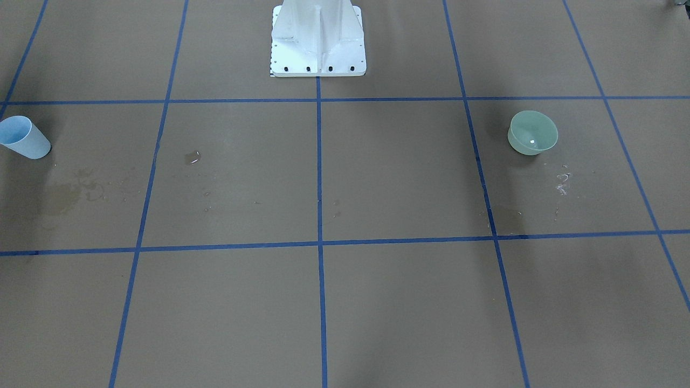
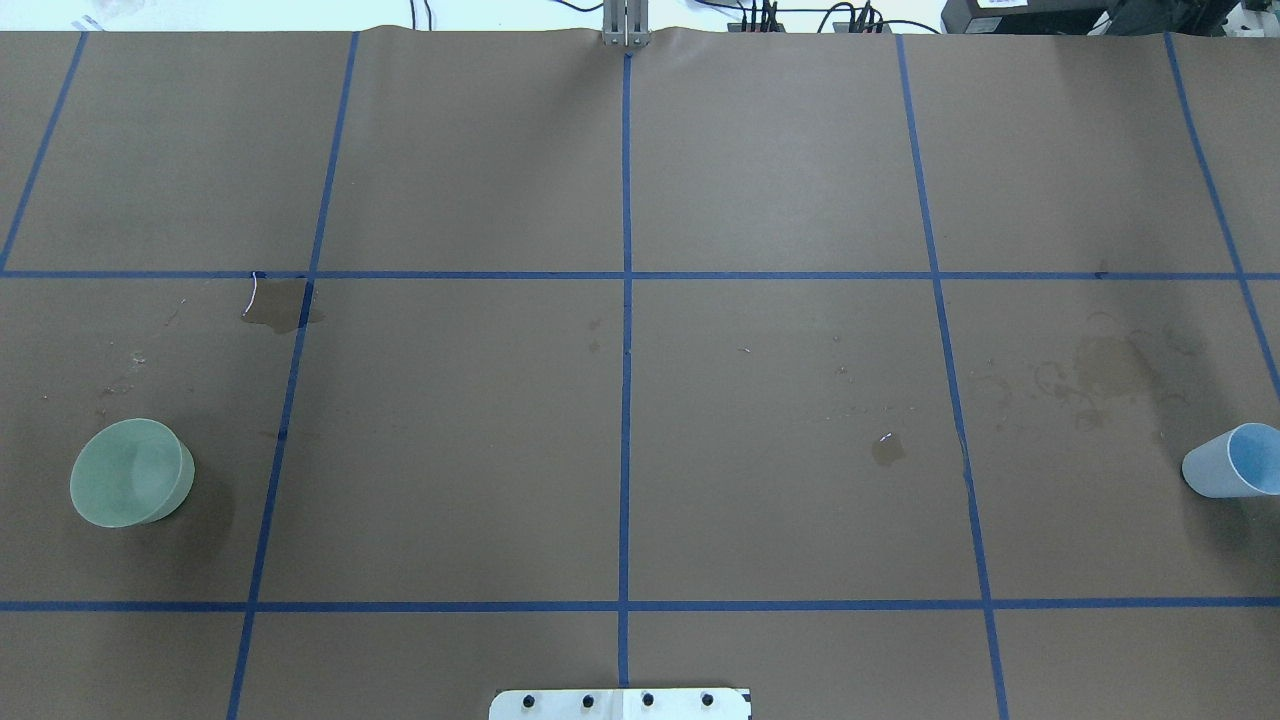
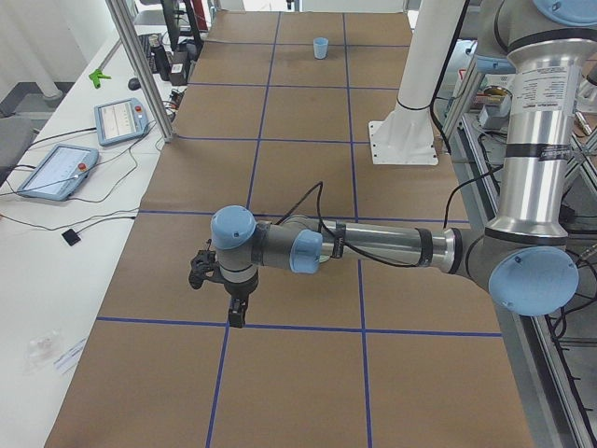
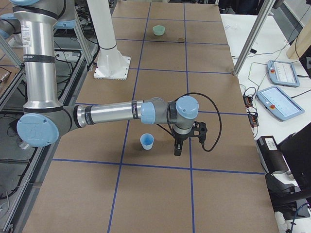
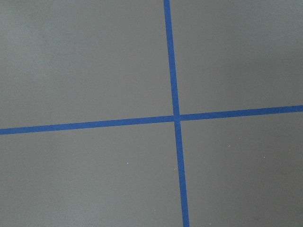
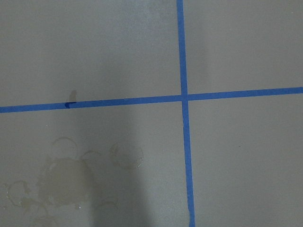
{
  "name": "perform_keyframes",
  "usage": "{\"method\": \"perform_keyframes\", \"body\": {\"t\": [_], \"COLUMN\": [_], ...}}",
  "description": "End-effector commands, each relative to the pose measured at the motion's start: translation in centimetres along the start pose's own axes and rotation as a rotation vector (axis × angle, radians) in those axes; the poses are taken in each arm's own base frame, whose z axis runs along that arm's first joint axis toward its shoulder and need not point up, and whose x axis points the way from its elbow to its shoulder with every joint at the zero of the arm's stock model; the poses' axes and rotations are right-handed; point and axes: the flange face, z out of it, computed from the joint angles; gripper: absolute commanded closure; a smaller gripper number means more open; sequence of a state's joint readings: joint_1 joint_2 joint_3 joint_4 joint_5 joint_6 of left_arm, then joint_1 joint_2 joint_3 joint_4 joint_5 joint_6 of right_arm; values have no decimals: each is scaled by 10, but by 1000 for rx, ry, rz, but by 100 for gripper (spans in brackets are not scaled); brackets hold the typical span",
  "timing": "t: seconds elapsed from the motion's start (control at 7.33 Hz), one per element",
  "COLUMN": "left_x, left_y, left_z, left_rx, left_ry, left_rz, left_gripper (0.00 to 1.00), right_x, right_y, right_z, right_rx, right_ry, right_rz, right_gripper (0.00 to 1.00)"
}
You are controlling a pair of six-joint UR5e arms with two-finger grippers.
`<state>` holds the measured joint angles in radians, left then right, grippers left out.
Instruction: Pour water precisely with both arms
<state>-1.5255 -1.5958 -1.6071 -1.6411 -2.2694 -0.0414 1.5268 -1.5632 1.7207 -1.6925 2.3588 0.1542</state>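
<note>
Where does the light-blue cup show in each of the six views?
Front-facing: light-blue cup at left edge.
Overhead: cup at right edge.
Exterior left: cup far, top centre.
Exterior right: cup near centre.
Left wrist: not in it.
Right wrist: not in it.
Shared landmark: white pedestal.

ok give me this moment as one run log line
cup upright, untouched | bowl upright, untouched | right gripper beside cup, apart | left gripper above table | spills on table

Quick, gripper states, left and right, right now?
Left gripper: open; it shows only in the left side view.
Right gripper: open; it shows only in the right side view.
</note>
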Motion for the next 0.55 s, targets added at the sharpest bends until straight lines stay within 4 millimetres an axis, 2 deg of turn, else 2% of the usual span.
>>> {"method": "perform_keyframes", "body": {"t": [0.0,0.14,0.27,0.41], "left_x": [-2,-2,-2,-3], "left_y": [1,1,1,1], "left_z": [3,3,3,4], "left_rx": [-7,-10,-11,-13], "left_ry": [-5,-4,-4,-4], "left_rz": [-5,-6,-8,-10], "left_gripper": [0,0,0,0], "right_x": [16,30,37,36], "right_y": [12,26,40,44], "right_z": [11,23,25,25], "right_rx": [-21,-46,-53,-54], "right_ry": [4,7,7,-15], "right_rz": [26,43,21,18], "right_gripper": [1,1,1,1]}}
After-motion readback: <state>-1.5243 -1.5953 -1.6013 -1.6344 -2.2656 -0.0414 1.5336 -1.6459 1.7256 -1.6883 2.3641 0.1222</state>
